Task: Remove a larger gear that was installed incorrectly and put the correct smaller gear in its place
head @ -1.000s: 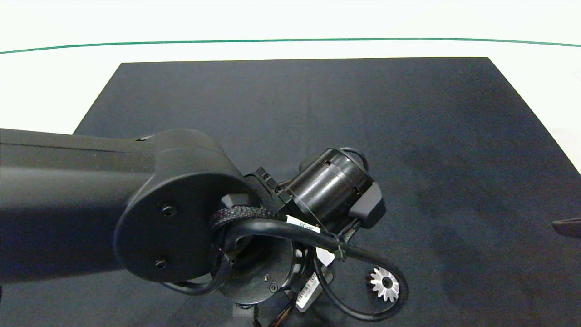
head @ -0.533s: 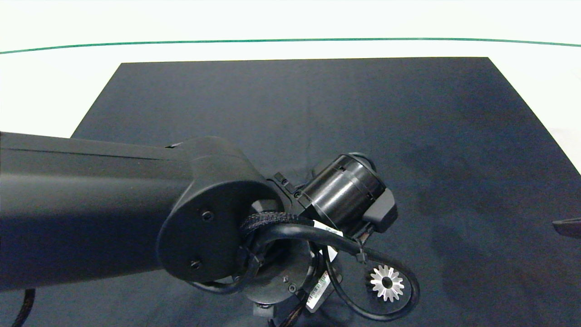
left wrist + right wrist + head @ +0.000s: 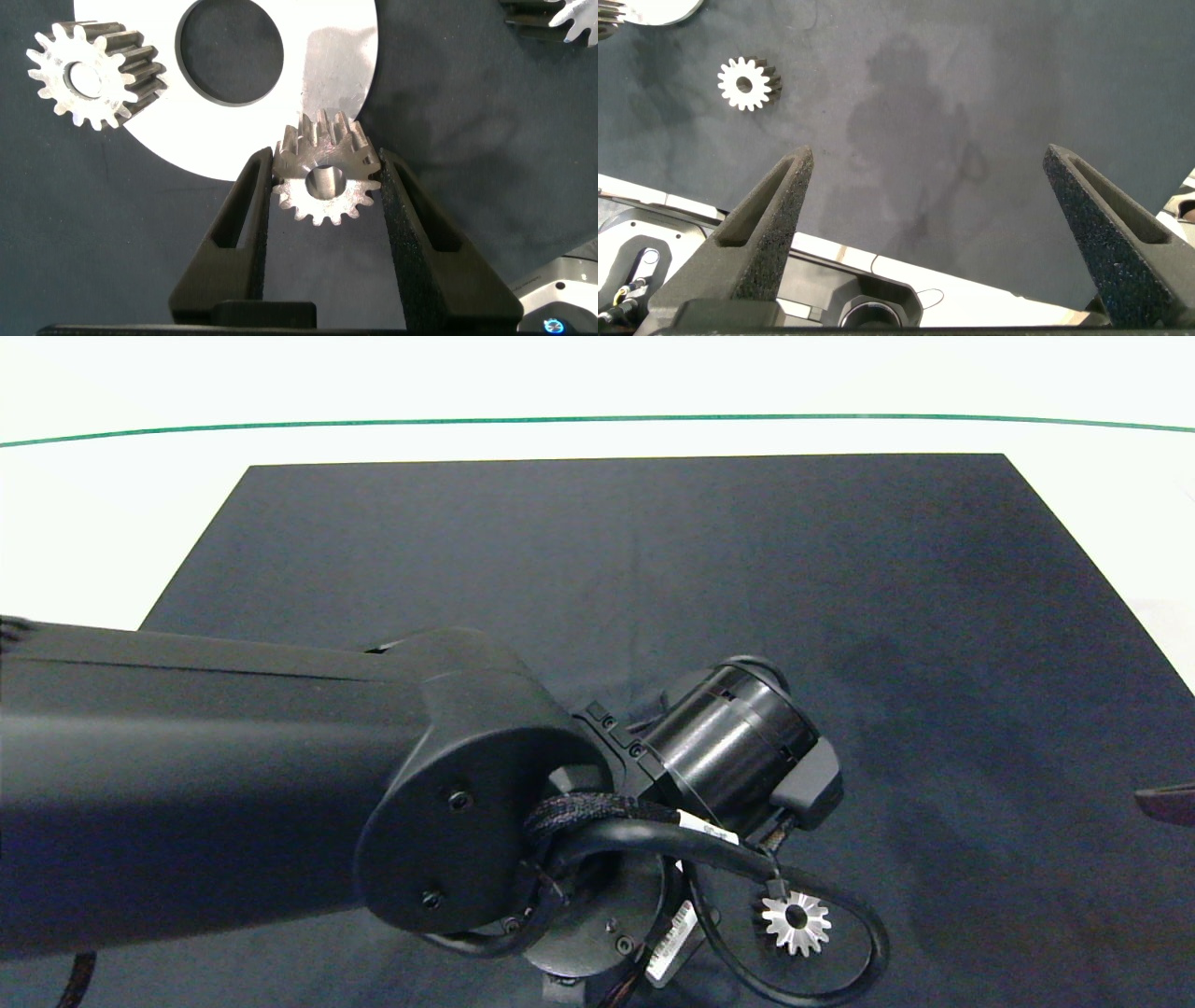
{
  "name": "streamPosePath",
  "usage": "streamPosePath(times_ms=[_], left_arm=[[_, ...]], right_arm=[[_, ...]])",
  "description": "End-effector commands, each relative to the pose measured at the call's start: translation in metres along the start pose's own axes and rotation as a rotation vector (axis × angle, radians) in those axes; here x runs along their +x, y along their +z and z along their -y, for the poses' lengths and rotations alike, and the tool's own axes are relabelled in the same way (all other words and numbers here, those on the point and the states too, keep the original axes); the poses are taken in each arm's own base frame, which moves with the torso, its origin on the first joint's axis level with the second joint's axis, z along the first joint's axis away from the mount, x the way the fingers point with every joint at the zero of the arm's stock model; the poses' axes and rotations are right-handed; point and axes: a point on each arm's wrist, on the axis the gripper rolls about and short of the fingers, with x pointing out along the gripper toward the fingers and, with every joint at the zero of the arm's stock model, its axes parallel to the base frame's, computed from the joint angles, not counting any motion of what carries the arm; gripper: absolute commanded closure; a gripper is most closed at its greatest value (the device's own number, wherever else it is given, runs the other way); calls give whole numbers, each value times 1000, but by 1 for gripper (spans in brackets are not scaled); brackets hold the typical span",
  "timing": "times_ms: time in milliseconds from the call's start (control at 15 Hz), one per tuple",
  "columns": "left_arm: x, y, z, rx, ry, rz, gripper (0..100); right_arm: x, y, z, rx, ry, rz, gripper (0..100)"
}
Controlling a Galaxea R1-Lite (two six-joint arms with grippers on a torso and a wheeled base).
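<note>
My left gripper is shut on a smaller gear, its black fingers pressing both sides at the rim of a white round plate. Another smaller gear stands on that plate beside a round hole. The larger gear, silver with pointed teeth, lies on the dark mat inside the left arm's cable loop; it also shows as the larger gear and partly as the larger gear. In the head view the left arm hides the plate. My right gripper hangs open over bare mat.
A dark mat covers the white table, with a green line near the far edge. The left arm fills the near left. The right gripper's tip shows at the right edge.
The left arm has slid to the right and slightly nearer, its wrist and cable loop shifting with it. The larger gear on the mat has stayed put.
</note>
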Motion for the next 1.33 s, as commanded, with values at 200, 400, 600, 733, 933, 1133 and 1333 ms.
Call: streamPosePath(times_ms=[200,400,600,733,933,1133,1333], left_arm=[[3,1,0,-2,3,-7,96],[3,1,-3,-7,7,-7,96],[0,0,-7,-18,10,-4,96],[-1,0,-7,-20,12,-2,96],[-4,-1,-8,-23,11,4,96],[-6,-1,-10,-28,11,8,96],[-5,-1,-12,-35,14,7,96]], right_arm=[[2,0,-1,-4,-2,-13,0],[3,0,-1,-5,-2,-16,0],[3,0,-1,-7,-2,-16,0],[3,0,-1,-7,-2,-18,0],[3,0,-1,-7,-2,-18,0],[4,-1,-1,-14,-1,-24,0],[4,-1,-1,-14,-1,-22,0]])
